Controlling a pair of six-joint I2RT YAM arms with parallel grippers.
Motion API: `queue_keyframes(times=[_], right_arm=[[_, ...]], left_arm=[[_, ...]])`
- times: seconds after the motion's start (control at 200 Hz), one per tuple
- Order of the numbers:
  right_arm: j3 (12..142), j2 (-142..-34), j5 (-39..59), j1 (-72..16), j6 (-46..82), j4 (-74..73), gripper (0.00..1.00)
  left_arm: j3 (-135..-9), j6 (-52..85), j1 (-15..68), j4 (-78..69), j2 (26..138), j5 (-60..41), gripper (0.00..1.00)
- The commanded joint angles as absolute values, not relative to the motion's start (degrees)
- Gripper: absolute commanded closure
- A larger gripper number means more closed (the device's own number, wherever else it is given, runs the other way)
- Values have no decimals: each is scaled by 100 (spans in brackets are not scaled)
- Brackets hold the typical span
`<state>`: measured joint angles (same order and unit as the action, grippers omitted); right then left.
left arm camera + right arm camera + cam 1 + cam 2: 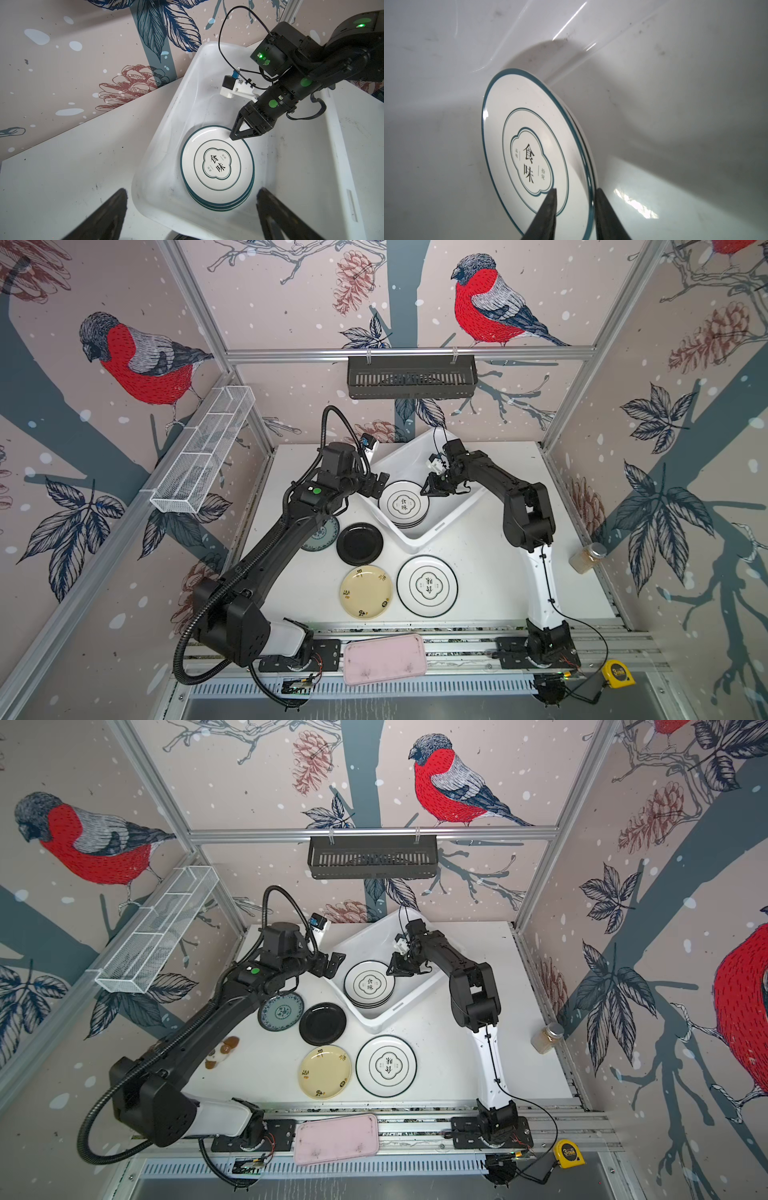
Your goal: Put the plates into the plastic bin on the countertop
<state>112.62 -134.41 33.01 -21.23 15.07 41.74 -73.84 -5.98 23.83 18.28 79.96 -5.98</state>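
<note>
Straddling the rim of the top emblem plate (404, 504), the right claw (428, 490) has its jaws narrowly parted, seemingly to let the plate settle flat on the stack inside the plastic bin (415, 460). The left claw (376, 485) hangs wide and empty beside the bin's wall, clear of the drop. The black plate (360, 544), pale yellow plate (366, 592), teal plate (281, 1011) and second emblem plate (427, 585) wait on the desk (478, 572).

1. Walls (291, 302): pale pink wallpaper printed with red-breasted birds, pine cones, leaves and grey-blue branches.
2. Rails (407, 353): aluminium, at the wall joints and across the back wall.
3. Basket (411, 377): black, slotted, hung from the back rail.
4. Shelf (203, 452): white wire mesh, on the left-hand wall.
</note>
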Motion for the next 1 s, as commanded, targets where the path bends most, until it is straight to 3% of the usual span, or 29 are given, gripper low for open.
queue_keyframes(times=[0.0,0.996], right_arm=[[11329,-13482,3141,-2163,1424,4313,67],[11627,-13448,2593,-2336,1421,4500,64]], left_arm=[[-7374,-571,2373,1691,7990,-642,4],[-7328,-554,2373,1660,7963,-692,4]])
